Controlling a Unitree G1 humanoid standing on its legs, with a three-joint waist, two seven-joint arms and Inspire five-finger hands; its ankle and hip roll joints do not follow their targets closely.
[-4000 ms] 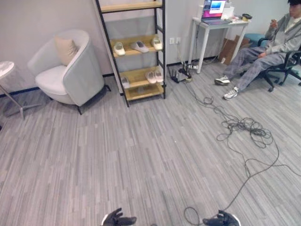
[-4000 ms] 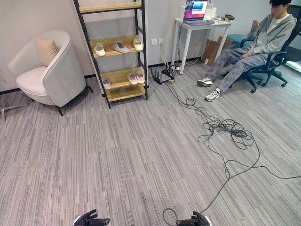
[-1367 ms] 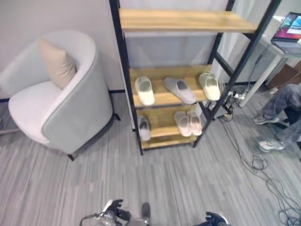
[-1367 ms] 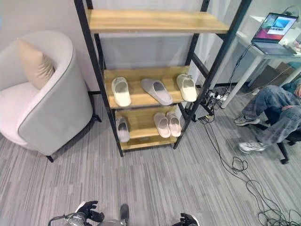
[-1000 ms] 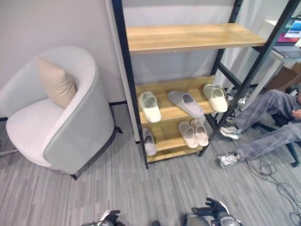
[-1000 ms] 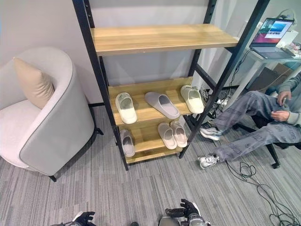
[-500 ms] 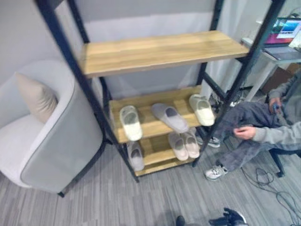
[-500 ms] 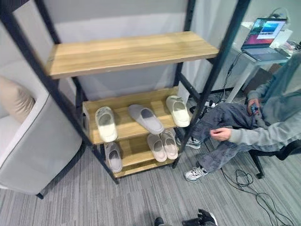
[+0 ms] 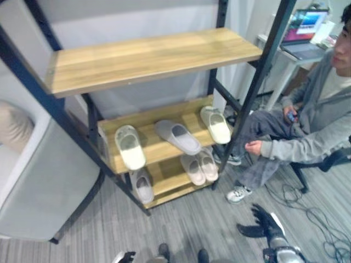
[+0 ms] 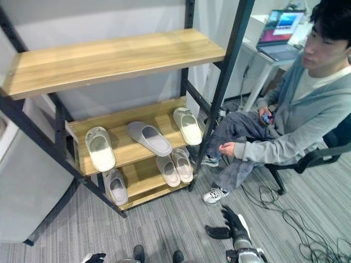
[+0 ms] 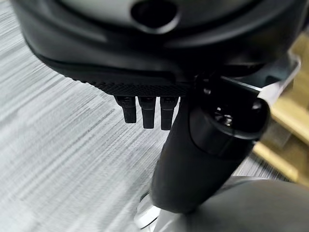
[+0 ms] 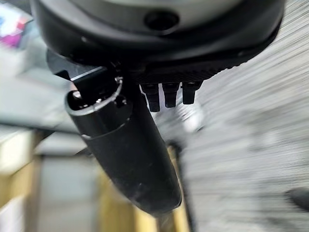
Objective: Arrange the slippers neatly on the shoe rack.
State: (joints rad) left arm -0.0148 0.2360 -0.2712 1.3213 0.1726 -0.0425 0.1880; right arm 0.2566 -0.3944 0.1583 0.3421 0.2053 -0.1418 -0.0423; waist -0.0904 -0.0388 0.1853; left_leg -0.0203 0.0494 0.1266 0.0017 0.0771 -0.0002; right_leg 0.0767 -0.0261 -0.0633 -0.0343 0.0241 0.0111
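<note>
Up and left of the right hand [image 9: 262, 224], whose fingers are spread and hold nothing, stands the shoe rack [image 9: 164, 55]. 3 slippers [image 9: 177, 136] lie on its middle shelf and 3 more [image 9: 199, 166] below. Low down, the left hand [image 9: 127, 256] shows relaxed, empty fingers. Right beside the rack sits a person [image 9: 307, 126].

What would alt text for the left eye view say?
A black-framed wooden shoe rack holds a cream slipper, a grey slipper and another cream slipper on its middle shelf. A seated person in grey is beside it; the open right robot hand hangs low.
</note>
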